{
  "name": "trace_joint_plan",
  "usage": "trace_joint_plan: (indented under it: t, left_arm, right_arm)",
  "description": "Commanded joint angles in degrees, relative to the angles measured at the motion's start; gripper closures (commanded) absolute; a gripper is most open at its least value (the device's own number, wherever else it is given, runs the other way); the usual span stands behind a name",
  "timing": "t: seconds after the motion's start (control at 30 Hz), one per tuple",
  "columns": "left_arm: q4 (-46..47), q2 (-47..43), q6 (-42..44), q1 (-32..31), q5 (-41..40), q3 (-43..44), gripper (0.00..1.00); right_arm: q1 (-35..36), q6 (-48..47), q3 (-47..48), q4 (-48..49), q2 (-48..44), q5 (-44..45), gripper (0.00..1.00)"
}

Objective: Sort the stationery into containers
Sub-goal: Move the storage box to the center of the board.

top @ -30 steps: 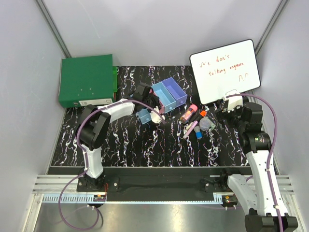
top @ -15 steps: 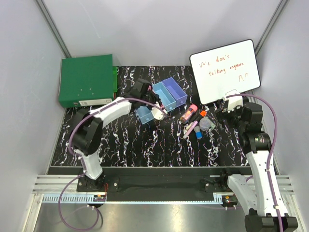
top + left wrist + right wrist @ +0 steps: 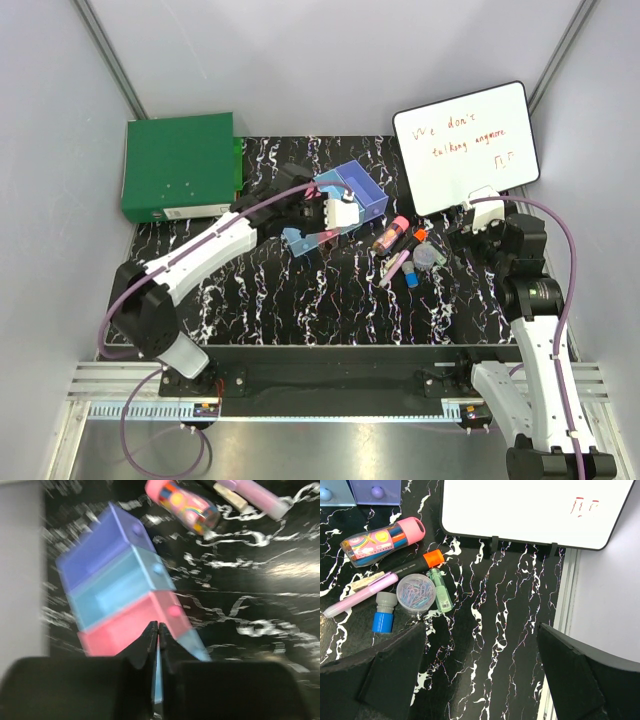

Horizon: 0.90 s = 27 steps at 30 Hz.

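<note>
Sitting on a glossy black tabletop [image 3: 330, 300] veined with white, the bin row [image 3: 115, 590] was four small joined boxes of translucent plastic: purple, light blue, pink and light blue. Small round knobs showed on their end faces. In the overhead view it lay skewed, left of the whiteboard [image 3: 466, 148]. The whiteboard was a smooth white panel with rounded corners, a thin black rim and red handwriting, propped up on small black feet.

Just in front of the whiteboard's lower left corner the stationery lay in a loose cluster. It held a clear cylindrical tube [image 3: 382, 537] with a pink cap and coloured pens inside, and a black marker [image 3: 412, 566] with an orange cap. With them were a pale lilac highlighter [image 3: 360, 597], a mint-green stick [image 3: 440, 591], a round clear tub [image 3: 416, 592] of coloured paper clips and a stubby blue piece [image 3: 383, 617] with a grey top. The tub touched the stick.

Well to the whiteboard's left, beyond the bins, lay a flat matte green box [image 3: 180, 165].

The left gripper [image 3: 158, 626] had its black fingers pressed almost together, with only a thin slit between them. They were empty, well above the bins, and a sliver of light-blue plastic showed in the slit. The right gripper [image 3: 480, 675] stood with its fingers wide apart, holding and touching nothing, above the tabletop in front of the whiteboard and beside the cluster.
</note>
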Motion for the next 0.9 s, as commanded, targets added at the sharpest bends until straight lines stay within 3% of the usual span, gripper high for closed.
trace_joint_plan:
  t: [0.0,0.07,0.1,0.2,0.43,0.87]
  left_arm:
    - [-2.17,1.8,-20.6,0.49,-2.86,-0.23,0.8]
    - [-1.65,2.5,-23.15,0.66,-4.09,-0.23,0.75]
    - [-1.47,3.46,-25.6,1.01,-4.71,-0.05,0.68]
    - [-1.38,4.87,-29.74,1.63,-6.29,0.3,0.67]
    - [-1.2,7.07,-32.39,2.25,-11.39,-0.4,0.74]
    - [-2.0,12.17,-33.97,4.53,-10.69,-0.75,0.85]
  right_arm:
    - [-0.01,0.13,3.06,1.15,-0.3,-0.02,0.0]
    - [-0.01,0.04,3.33,0.97,-0.3,-0.1,0.0]
    - [-0.1,0.04,3.41,0.71,-0.3,-0.02,0.0]
    - [-0.01,0.04,3.42,0.27,-0.56,-0.02,0.0]
    - [-0.01,-0.05,2.89,-0.08,-0.56,-0.1,0.0]
    - [-0.01,-0.75,2.8,0.01,0.49,-0.45,0.0]
